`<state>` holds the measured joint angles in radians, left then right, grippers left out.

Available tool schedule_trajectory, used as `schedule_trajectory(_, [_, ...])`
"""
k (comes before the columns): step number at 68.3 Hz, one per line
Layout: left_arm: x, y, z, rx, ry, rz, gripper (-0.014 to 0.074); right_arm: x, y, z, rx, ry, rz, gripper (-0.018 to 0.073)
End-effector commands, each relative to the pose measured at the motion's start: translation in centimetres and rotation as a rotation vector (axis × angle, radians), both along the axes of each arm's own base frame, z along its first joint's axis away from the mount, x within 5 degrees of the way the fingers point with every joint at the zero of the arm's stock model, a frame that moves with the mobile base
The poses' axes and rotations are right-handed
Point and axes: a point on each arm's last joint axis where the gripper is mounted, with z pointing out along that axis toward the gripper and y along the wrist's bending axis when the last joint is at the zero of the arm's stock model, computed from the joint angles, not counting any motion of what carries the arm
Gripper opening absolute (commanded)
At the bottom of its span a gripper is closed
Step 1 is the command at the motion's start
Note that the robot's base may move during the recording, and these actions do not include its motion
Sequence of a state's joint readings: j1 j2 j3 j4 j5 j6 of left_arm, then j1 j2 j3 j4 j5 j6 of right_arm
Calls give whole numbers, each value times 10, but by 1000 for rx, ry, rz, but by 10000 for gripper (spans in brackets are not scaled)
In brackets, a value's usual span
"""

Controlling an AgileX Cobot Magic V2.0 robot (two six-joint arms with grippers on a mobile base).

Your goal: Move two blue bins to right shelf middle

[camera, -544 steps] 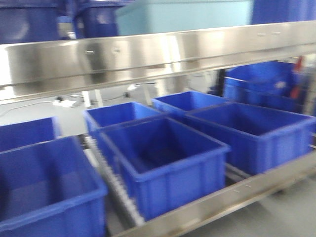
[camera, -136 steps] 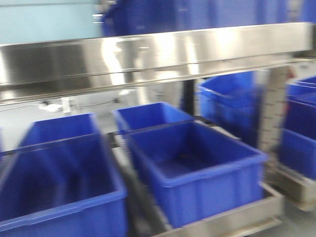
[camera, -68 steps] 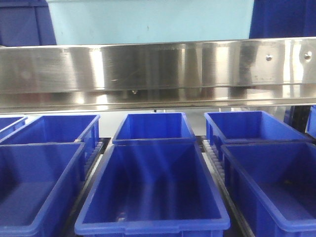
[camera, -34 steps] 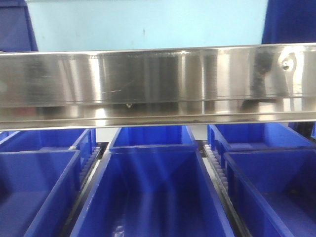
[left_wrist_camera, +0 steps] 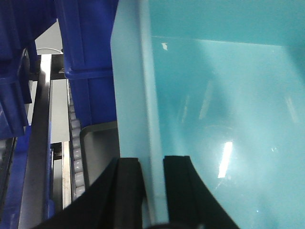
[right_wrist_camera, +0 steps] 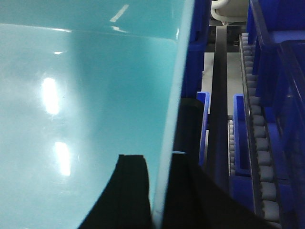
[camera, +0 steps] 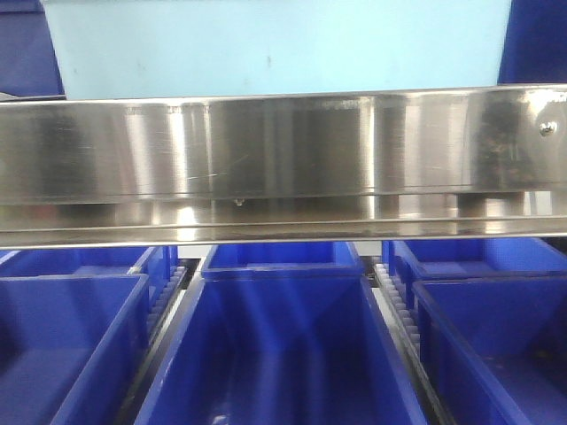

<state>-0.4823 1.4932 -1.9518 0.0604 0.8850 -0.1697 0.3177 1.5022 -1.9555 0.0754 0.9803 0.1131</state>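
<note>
Front on, the pale blue bin stands level above the steel shelf rail, long axis along it, dark blue bins below; left wrist: the left hand pinches its left wall; right wrist: the right hand pinches its right wall beside a roller track.

Bright, even light; glare streaks the steel rail, white reflections spot the pale bin; focus slightly soft.
</note>
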Motion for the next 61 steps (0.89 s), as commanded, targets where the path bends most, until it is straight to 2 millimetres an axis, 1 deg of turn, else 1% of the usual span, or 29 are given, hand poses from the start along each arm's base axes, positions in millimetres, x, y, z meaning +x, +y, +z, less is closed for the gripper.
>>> schedule_trajectory(1, [-8,2,16,-66,-80,-17,-111,-2,-3,7,-11,-47,-7,-153])
schedule_trajectory(61, [-8,2,16,-66,-80,-17,-111,-2,-3,7,-11,-47,-7,-153])
